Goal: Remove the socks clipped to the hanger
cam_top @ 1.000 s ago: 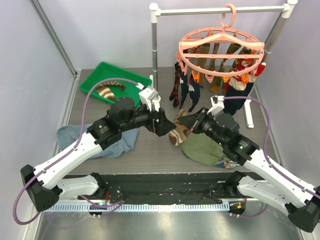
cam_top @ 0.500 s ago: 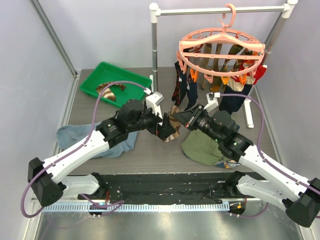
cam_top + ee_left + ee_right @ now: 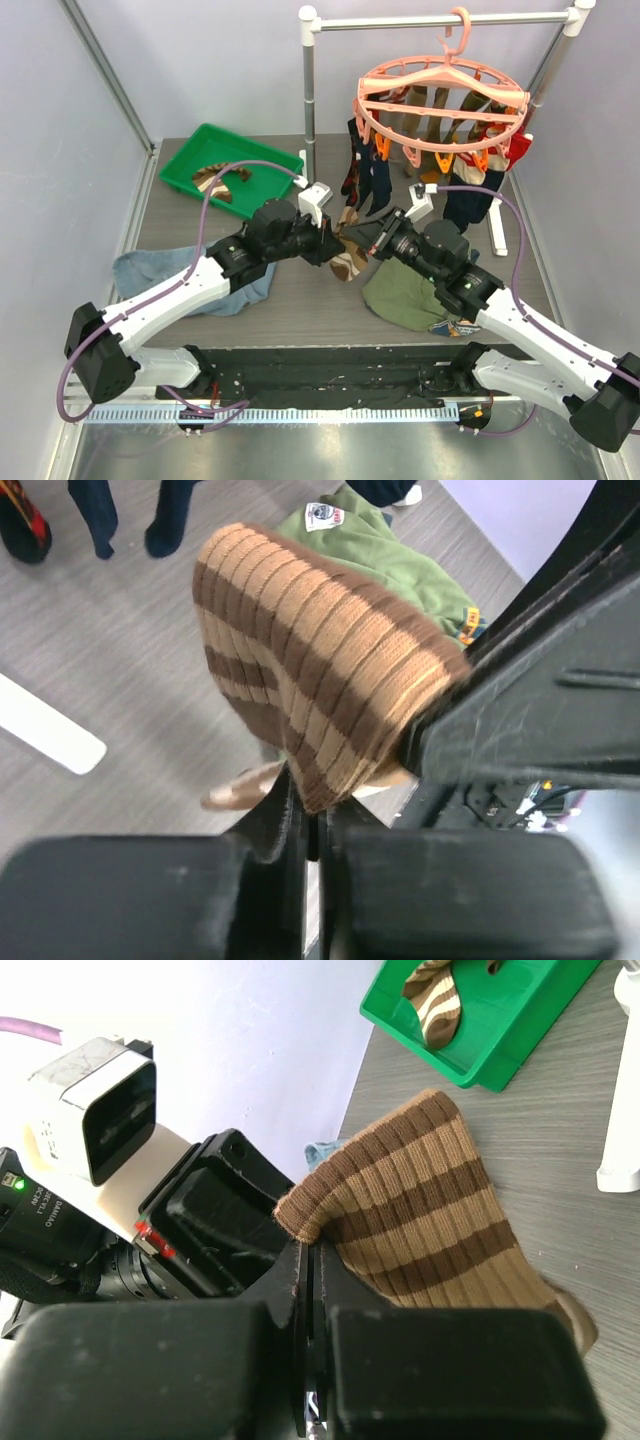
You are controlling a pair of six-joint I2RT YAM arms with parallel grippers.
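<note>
Near the round salmon-pink plastic clip hanger (image 3: 440, 100), the left gripper (image 3: 310, 818) and right gripper (image 3: 306, 1252) are each pinching the brown-and-tan striped knitted sock (image 3: 350, 262); only the wrist views are revealing both closed grips.

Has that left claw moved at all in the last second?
Yes. The left gripper has shifted downward at the striped sock beside the right gripper.
</note>
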